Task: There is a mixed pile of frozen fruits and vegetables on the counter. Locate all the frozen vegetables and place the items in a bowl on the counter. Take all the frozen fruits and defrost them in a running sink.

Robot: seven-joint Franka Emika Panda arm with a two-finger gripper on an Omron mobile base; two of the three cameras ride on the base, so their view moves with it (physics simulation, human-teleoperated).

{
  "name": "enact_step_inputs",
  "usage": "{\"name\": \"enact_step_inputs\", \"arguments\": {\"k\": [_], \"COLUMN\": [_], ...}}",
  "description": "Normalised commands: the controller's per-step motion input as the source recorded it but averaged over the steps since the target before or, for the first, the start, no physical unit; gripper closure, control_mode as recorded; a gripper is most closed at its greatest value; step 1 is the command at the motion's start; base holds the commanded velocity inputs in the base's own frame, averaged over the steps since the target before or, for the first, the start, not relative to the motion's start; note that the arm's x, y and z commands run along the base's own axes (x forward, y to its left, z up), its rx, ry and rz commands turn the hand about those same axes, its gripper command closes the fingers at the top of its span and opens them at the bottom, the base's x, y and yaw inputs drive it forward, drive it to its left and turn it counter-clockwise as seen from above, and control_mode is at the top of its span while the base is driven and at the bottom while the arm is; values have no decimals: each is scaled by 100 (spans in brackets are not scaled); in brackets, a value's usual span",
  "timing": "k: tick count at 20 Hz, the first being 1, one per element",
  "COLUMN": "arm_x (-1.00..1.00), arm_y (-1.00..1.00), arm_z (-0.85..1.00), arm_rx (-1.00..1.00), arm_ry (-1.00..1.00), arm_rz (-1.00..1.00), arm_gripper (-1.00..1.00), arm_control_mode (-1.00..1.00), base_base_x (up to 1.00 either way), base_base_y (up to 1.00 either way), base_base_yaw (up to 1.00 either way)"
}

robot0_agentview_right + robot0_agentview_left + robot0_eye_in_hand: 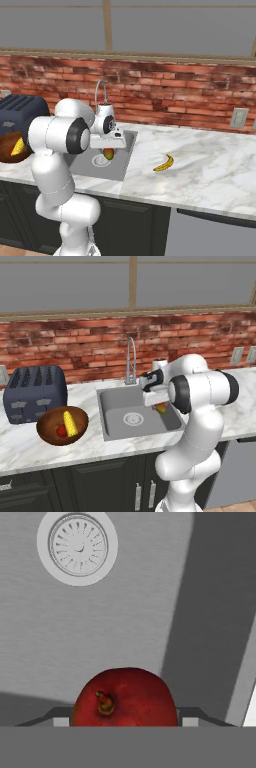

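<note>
My gripper [161, 405] is shut on the round orange-red fruit [125, 696], which hangs over the right part of the grey sink [116, 423]. In the hand view the fruit's stem faces the camera and a fingertip [192, 714] shows at each side of it, with the round drain [77, 544] far below. The right base view has the fruit [108, 153] under the hand above the basin [119, 169]. A small banana [164, 163] lies on the marble counter [210, 165] right of the sink. The brown bowl [47, 434] holds the corn cob [70, 423] and the red tomato-like item [61, 431].
A dark toaster [35, 392] stands behind the bowl at the left. The curved steel faucet [131, 361] rises behind the sink against the brick wall. Wall outlets [239, 118] sit at the right. My own arm [200, 406] stands between the sink and the right counter.
</note>
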Motion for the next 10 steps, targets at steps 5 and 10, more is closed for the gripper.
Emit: {"name": "enact_step_inputs", "arguments": {"k": [5, 10], "arm_x": [15, 29], "arm_y": [1, 7], "arm_z": [-31, -28], "arm_rx": [0, 0], "arm_ry": [0, 0], "arm_rz": [-3, -1], "arm_gripper": [100, 100], "arm_control_mode": [-100, -100], "base_base_x": [0, 0], "base_base_y": [0, 0], "base_base_yaw": [0, 0]}}
